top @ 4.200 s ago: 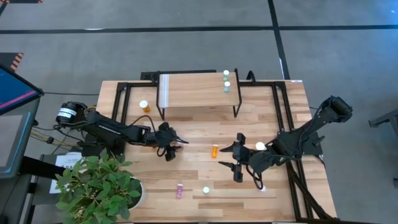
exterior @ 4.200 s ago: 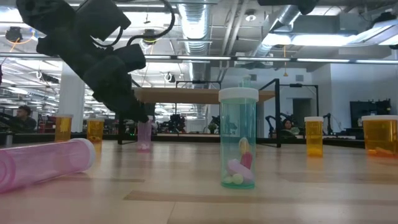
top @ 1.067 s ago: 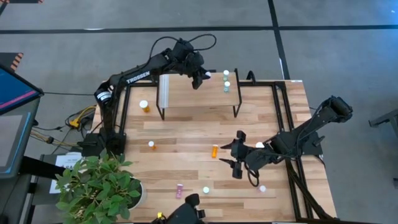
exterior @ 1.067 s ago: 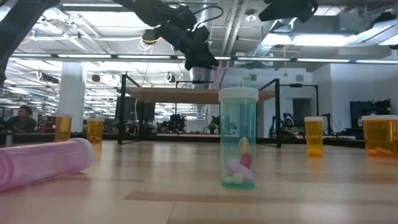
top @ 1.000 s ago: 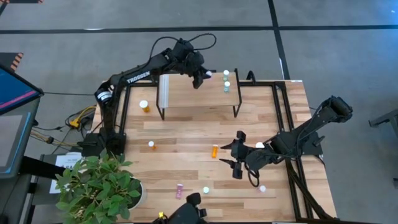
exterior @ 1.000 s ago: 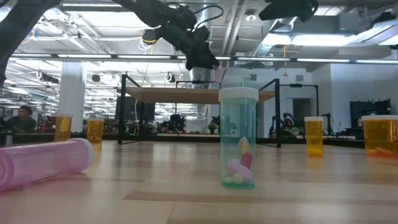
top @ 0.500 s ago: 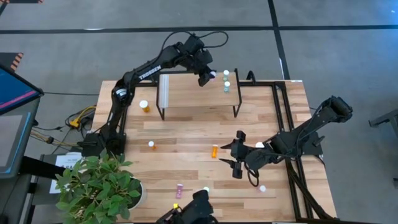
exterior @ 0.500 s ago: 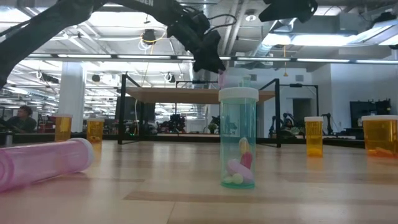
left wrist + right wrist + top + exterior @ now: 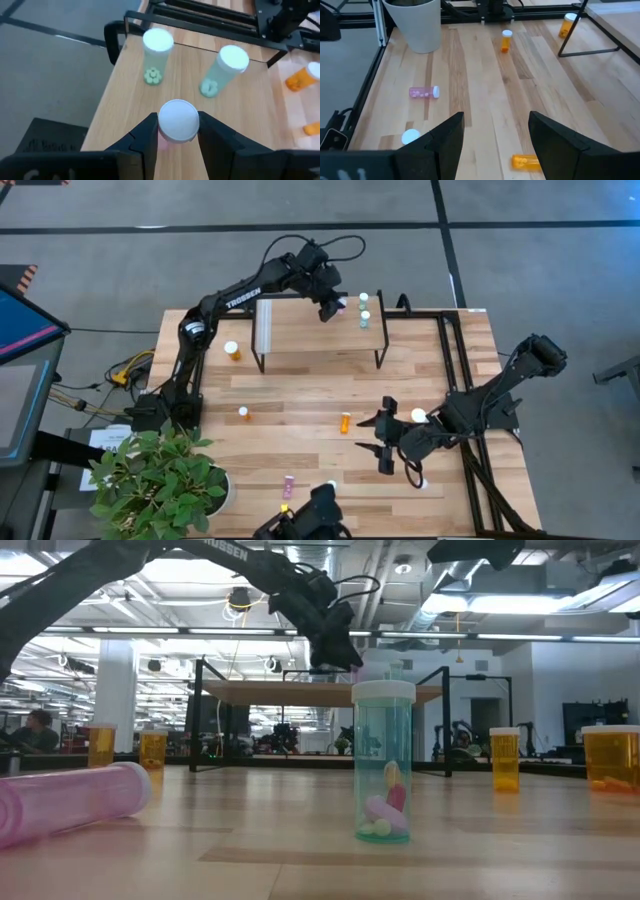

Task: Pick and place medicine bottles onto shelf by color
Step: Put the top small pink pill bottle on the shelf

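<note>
The shelf (image 9: 310, 330) stands at the table's far middle, with two pale green medicine bottles (image 9: 364, 299) (image 9: 365, 319) upright on its right end. My left gripper (image 9: 337, 305) reaches over the shelf just left of them, shut on a pink bottle with a white cap (image 9: 177, 120). Both green bottles (image 9: 157, 54) (image 9: 222, 70) show beyond that cap in the left wrist view. My right gripper (image 9: 386, 444) hovers open over the table's right middle, nothing between its fingers (image 9: 447, 142). An orange bottle (image 9: 346, 422) lies on its side just left of it. My left gripper pinches the pink bottle between its two fingers, on the sides of the body just under the white cap (image 9: 161, 142). The fingers slant down from the table's left. The bottle stands cap up over the shelf top; whether its base touches the wood is hidden.
Loose bottles on the table: orange ones (image 9: 232, 350) (image 9: 243, 412), a pink one lying (image 9: 288, 485) beside a green one (image 9: 331, 484), white-capped ones (image 9: 418, 416) (image 9: 422, 482) by the right arm. A potted plant (image 9: 160, 480) fills the near left corner.
My left gripper has carried the pink bottle along the shelf toward the table's right, closer to the green bottles, rising and tipping further downward. The bottle stays in the grip, cap up.
</note>
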